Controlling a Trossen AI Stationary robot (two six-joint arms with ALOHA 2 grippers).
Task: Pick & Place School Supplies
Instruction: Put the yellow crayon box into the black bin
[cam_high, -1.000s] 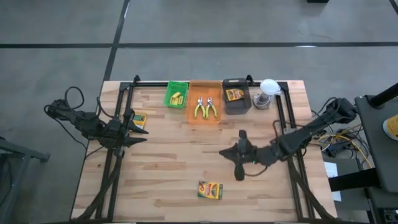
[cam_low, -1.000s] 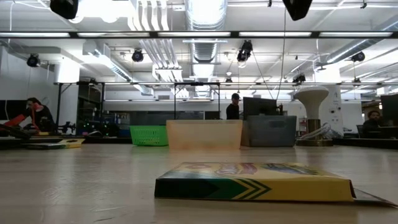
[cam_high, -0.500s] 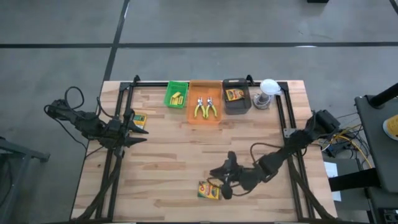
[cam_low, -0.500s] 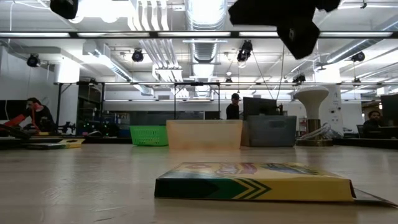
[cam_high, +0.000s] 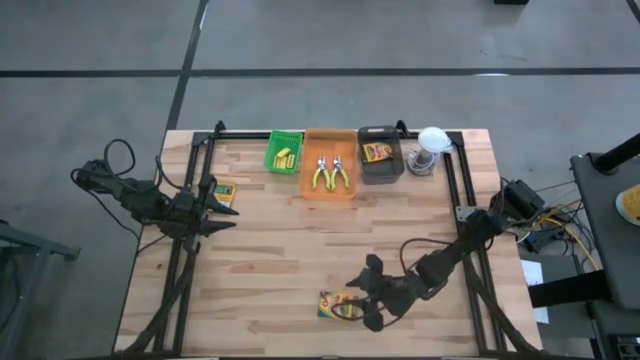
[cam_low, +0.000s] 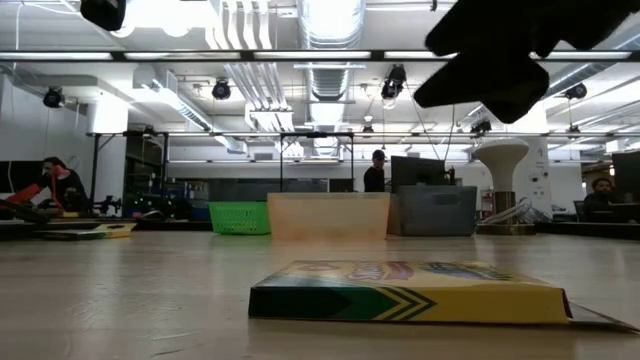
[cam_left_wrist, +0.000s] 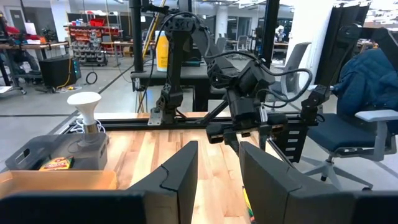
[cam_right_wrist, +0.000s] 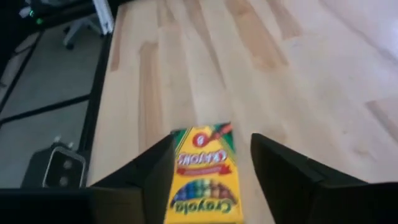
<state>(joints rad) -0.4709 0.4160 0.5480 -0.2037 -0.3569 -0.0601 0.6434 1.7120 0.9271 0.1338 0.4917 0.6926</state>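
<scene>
Because your right tool is half open and still opening astride the flat yellow-and-green cardboard crayon box low-centre on the wooden desk, gripping nothing, it seems aligned to pinch it.

Flat yellow-orange crayon box: right end hidden under right hand in high view; lower end cut by frame bottom in right wrist view. Green tray contents too small to identify.
</scene>
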